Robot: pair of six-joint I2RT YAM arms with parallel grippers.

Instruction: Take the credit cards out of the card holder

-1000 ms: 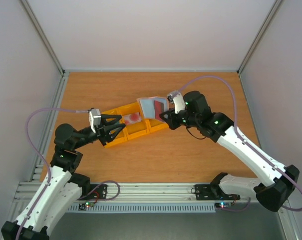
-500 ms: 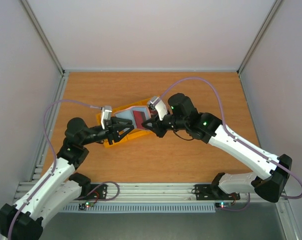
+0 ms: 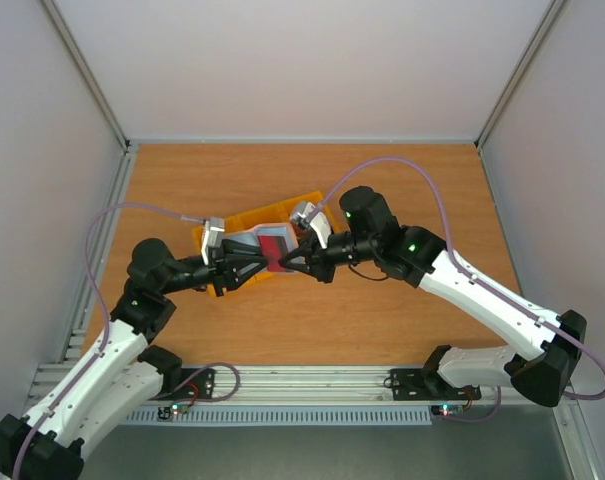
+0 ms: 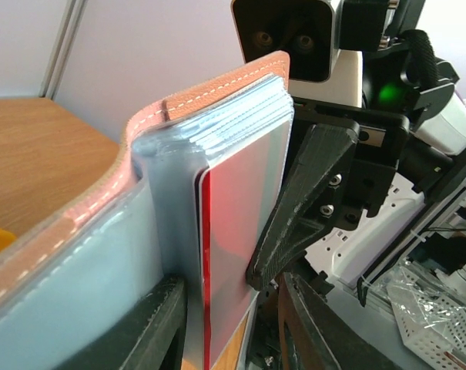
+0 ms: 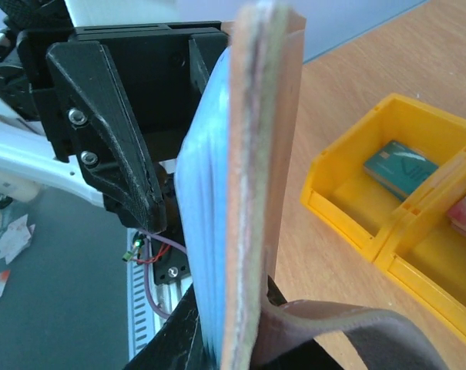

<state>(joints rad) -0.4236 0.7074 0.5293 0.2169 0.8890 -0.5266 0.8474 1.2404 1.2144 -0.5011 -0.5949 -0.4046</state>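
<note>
Card holder (image 3: pixel 252 240) aloft at frame centre, clamped by right gripper (image 3: pixel 285 262) | left gripper (image 4: pixel 229 304) parted astride dark red card (image 4: pixel 236 254) | advice: pinch card edge squarely, draw straight along pocket.

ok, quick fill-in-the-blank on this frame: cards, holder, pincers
1. The card poking out of the card holder is dark ____.
2. The teal card lies in the ____ tray.
3. The left pincer straddles that card, and the right pincer is shut on the card ____.

Missing words: red; yellow; holder
</note>
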